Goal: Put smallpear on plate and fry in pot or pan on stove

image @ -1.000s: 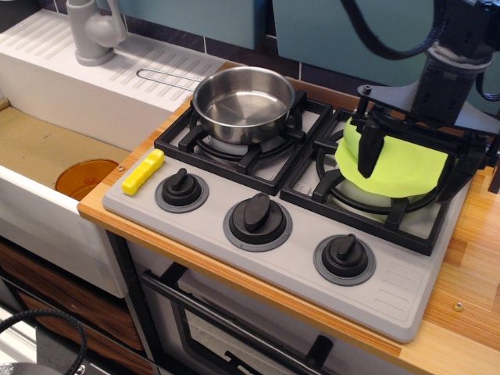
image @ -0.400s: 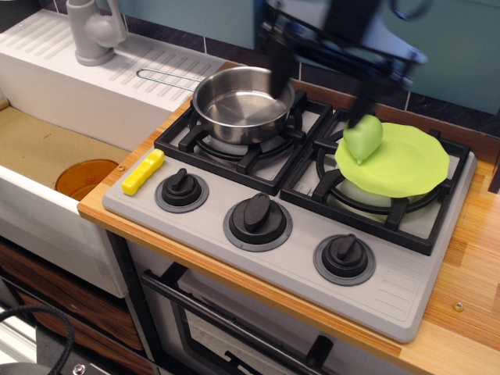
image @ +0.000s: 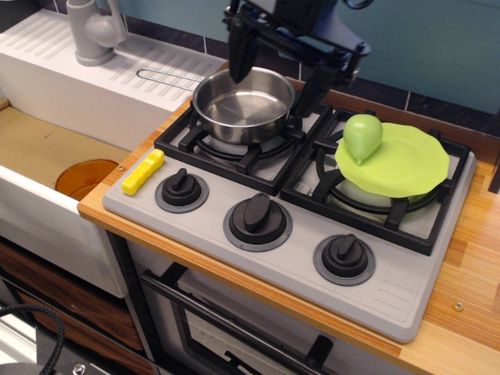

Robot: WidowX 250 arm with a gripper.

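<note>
Here, smallpear [image: 362, 136] on plate [image: 410, 168], tip downward-front.

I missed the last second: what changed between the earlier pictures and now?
The black gripper let go of the small light-green pear, leaving it on the flat lime-green plate, then moved left over the steel pot. The yellow ridged fry stayed put.

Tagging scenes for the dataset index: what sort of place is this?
Most likely a toy kitchen mock-up, not a real one. A grey hob with two burner grates and three knobs sits in a wooden counter, an oven door below it, and a sink with a grey tap beside it.
</note>
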